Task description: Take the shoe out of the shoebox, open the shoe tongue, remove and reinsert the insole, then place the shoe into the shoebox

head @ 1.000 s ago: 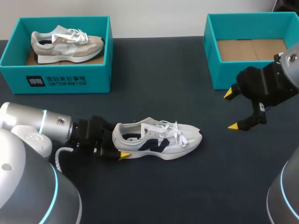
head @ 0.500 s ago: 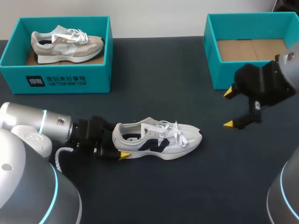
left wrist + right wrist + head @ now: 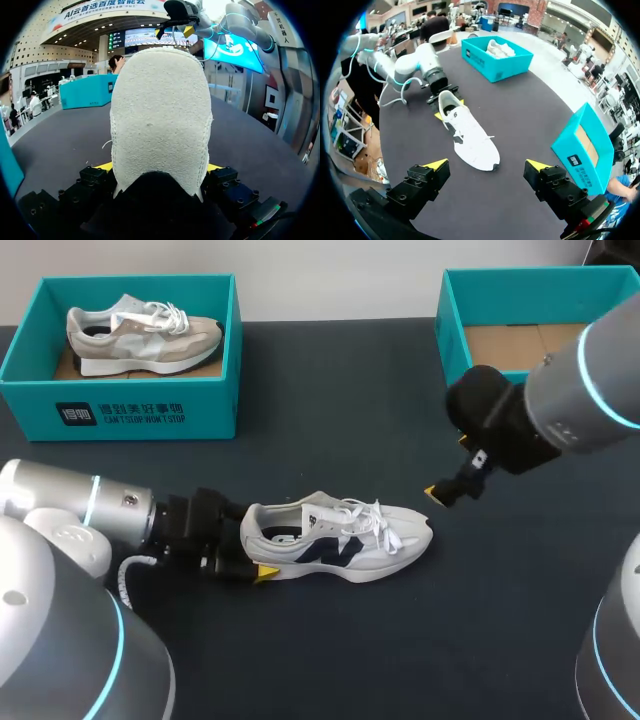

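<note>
White sneaker (image 3: 340, 538), laced and navy-panelled, is lying on the dark table (image 3: 330, 440), while a second, beige sneaker (image 3: 140, 335) is sitting in the left shoebox (image 3: 120, 410), one of two in teal cardboard with the right shoebox (image 3: 480, 390). Your left gripper (image 3: 252, 548) is pinching the white sneaker's fuzzy heel, and your right gripper (image 3: 487, 164) is hanging just beside its toe with fingers spread wide.

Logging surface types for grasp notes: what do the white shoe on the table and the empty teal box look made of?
White shoe: the upper looks like matte textile with smoother navy panels, possibly synthetic leather. Seen close in the left wrist view, its heel has a fuzzy, suede-like nap with stitched edges.
Empty box: matte teal walls and a plain brown floor with a flap seam, so probably printed cardboard.
</note>
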Controlling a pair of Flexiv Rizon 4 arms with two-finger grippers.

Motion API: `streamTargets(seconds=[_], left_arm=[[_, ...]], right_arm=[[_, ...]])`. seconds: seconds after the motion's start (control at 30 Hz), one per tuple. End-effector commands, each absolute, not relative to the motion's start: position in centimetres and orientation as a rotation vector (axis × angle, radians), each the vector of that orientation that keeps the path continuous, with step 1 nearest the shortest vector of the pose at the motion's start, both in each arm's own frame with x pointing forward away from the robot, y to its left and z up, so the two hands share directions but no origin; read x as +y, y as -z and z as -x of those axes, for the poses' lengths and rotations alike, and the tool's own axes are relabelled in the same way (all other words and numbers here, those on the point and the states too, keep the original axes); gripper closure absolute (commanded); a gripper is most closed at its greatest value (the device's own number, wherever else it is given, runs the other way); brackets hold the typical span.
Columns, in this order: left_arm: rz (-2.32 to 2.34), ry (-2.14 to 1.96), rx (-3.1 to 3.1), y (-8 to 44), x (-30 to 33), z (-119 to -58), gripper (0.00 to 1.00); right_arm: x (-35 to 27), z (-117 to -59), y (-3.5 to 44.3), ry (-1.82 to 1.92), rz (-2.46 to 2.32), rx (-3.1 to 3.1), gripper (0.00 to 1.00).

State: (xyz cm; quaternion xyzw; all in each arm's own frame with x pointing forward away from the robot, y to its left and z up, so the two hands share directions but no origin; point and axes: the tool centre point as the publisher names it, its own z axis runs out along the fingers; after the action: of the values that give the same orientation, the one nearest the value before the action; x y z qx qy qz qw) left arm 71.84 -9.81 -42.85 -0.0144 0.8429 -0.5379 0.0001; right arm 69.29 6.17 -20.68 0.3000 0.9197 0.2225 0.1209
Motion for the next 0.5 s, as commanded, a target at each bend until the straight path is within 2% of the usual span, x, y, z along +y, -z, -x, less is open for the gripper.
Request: streamTargets(seconds=[0.03, 0.17, 0.33, 0.5], left_arm=[[0.049, 1.684, 2.649, 43.6, -10.4, -71.7, 1.00], [0.049, 1.684, 2.649, 43.6, -10.4, -71.7, 1.00], [0.049, 1.684, 2.649, 43.6, -10.4, -71.7, 1.00], [0.049, 1.684, 2.649, 43.6, -10.4, -71.7, 1.00]], right_arm=[[7.0, -69.4, 20.7, -0.482, -1.338, 2.462, 0.00], [7.0, -69.4, 20.7, -0.482, -1.338, 2.462, 0.00], [9.6, -71.3, 21.7, -0.361, -1.641, 2.264, 0.00], [12.8, -72.6, 22.8, -0.193, -1.724, 2.215, 0.00]])
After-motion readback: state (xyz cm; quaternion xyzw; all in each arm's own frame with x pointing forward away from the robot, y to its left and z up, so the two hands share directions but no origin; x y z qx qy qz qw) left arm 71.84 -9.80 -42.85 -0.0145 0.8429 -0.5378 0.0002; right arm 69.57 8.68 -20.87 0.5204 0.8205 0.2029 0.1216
